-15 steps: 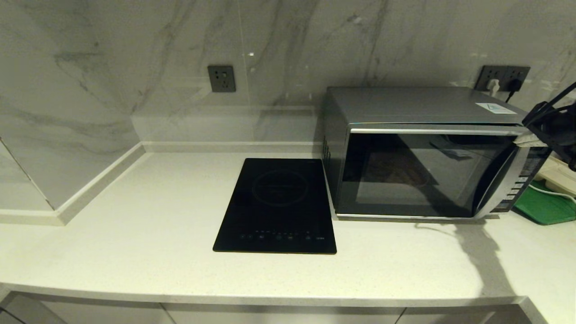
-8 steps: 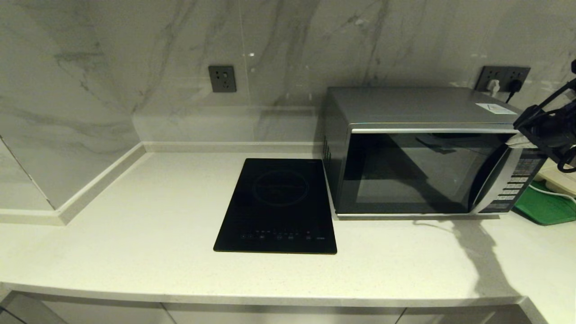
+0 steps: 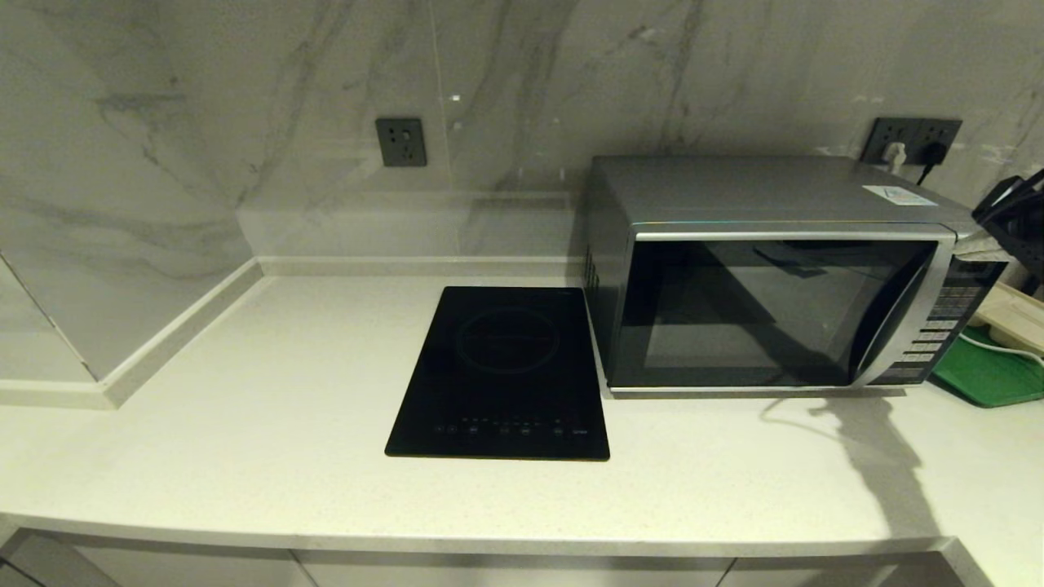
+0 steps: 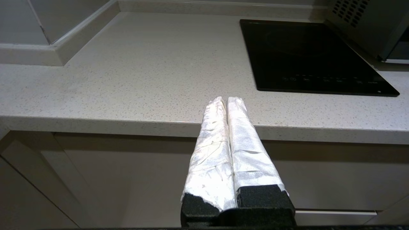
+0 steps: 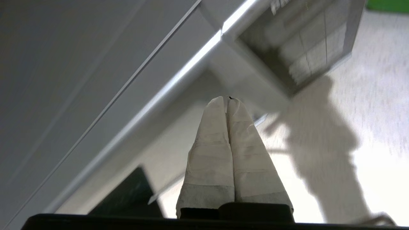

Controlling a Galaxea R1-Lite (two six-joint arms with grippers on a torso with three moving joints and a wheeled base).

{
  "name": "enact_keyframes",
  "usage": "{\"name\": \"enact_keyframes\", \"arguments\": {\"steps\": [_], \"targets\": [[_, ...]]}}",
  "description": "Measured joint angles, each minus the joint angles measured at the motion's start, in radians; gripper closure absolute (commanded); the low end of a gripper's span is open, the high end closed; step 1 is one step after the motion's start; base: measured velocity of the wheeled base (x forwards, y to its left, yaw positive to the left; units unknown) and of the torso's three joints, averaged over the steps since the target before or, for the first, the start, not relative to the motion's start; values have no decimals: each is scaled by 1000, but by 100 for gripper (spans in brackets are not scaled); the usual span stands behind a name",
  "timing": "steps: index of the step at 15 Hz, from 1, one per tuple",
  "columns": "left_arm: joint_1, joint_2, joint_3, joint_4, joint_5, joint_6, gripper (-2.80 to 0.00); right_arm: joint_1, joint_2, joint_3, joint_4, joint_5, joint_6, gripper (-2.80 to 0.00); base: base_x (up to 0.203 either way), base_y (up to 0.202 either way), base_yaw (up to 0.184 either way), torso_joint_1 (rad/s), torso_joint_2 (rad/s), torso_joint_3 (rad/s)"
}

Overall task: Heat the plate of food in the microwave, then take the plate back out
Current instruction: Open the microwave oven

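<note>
The silver-grey microwave (image 3: 775, 277) stands at the right of the counter with its dark glass door closed. Its curved handle strip (image 3: 905, 326) and button panel (image 3: 938, 326) are on its right side. The plate of food is not in view; the dark glass shows nothing of it. My right gripper (image 3: 983, 244) hovers by the microwave's top right front corner, shut and empty; in the right wrist view its taped tips (image 5: 227, 100) point at the microwave's edge (image 5: 191, 60). My left gripper (image 4: 226, 101), shut and empty, is parked at the counter's front edge.
A flat black glass cooktop (image 3: 506, 371) lies on the counter left of the microwave. A green tray (image 3: 991, 375) and a white power strip (image 3: 1011, 314) sit right of it. Wall sockets (image 3: 912, 140) are behind, with plugs in them.
The microwave door was slightly ajar a second ago and now is flush. My right gripper pushed at the door's upper right corner, then drew back to the right.
</note>
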Motion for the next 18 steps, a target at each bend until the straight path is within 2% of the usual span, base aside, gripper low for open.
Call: {"name": "enact_keyframes", "arguments": {"steps": [2,3,5,7,10,11,12,15,18], "targets": [[0,0,0,0,0,0,0,-86,-81,22,89,104,-21,0,0,0,0,0,0,0],[-1,0,0,0,0,0,0,-155,-114,26,145,176,-47,0,0,0,0,0,0,0],[0,0,0,0,0,1,0,-318,-156,28,264,323,-157,0,0,0,0,0,0,0],[0,0,0,0,0,0,0,-503,-169,28,409,456,-386,0,0,0,0,0,0,0],[0,0,0,0,0,0,0,-709,-113,28,652,581,-826,0,0,0,0,0,0,0],[0,0,0,0,0,1,0,-740,-78,40,709,599,-932,0,0,0,0,0,0,0],[0,0,0,-1,0,0,0,-760,-38,64,742,615,-1001,0,0,0,0,0,0,0],[0,0,0,0,0,0,0,-764,83,130,757,683,-1031,0,0,0,0,0,0,0],[0,0,0,0,0,1,0,-708,216,153,758,783,-1033,0,0,0,0,0,0,0]]}}
